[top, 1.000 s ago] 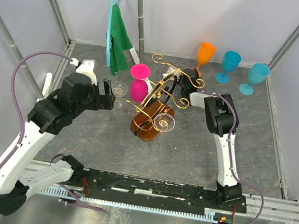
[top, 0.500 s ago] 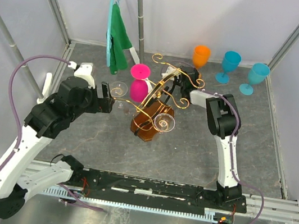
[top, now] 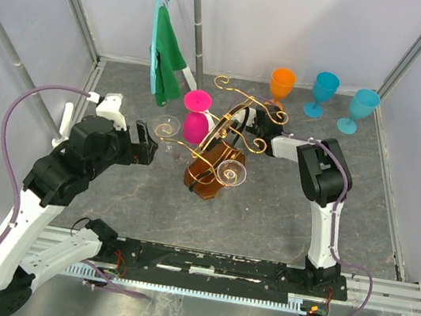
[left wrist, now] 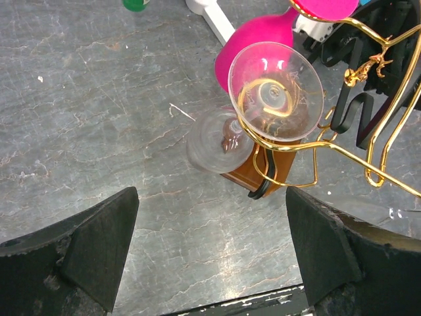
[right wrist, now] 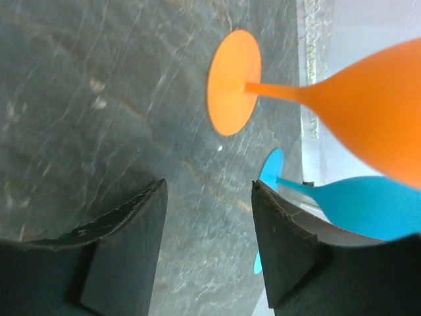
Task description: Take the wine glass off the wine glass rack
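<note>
Clear wine glass (left wrist: 275,92) hangs inverted from a scroll arm on the left side of the wine glass rack (top: 206,175) — stem near vertical, foot uppermost. It lies directly ahead of the left claw (top: 143,144), the nearer one, which is spread wide with its arm extended toward it. Right claw (top: 255,122) sits by the rack's far side — spread, pinching nothing.

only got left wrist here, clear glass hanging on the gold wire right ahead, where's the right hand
Observer: The right hand is behind the wine glass rack, beside the orange glass.
Operator: holding anything
Observer: No, the right wrist view shows its fingers apart with only table between them.
Operator: what else is back there
Observer: A blue glass and a second blue glass stand right of the orange one.
</note>
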`<state>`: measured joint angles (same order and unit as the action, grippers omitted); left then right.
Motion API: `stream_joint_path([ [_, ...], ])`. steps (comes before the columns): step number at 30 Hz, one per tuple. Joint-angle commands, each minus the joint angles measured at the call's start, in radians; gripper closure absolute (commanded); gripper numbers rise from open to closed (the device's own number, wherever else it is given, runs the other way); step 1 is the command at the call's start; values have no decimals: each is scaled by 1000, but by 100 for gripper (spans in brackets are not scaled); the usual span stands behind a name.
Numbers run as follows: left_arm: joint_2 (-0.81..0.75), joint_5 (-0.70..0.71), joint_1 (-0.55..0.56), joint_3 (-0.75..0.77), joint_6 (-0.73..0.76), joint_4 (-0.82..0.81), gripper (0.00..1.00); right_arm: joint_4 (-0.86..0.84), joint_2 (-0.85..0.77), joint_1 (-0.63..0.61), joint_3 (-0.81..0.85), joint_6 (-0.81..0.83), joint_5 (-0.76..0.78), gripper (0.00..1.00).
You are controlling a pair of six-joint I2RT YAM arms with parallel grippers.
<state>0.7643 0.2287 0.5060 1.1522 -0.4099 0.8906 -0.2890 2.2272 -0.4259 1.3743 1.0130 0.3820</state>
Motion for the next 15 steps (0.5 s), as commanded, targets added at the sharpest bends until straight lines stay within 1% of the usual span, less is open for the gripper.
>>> stream_joint_path([
  [1,-25,-20,0,10,16,-4,1,233,-54,-7,-104,-144,-34,36],
  [8,-33,-26,-1,15,10,-10,1,594,-187,-18,-119,-290,-74,38],
  [11,-32,-30,-1,16,6,-11,1,738,-246,-21,-130,-358,-58,38],
  [14,-33,-40,-1,17,-6,-12,1,915,-286,-27,-103,-472,-28,37],
  [15,-32,-43,0,17,-9,-13,1,962,-294,-29,-99,-487,-24,37],
])
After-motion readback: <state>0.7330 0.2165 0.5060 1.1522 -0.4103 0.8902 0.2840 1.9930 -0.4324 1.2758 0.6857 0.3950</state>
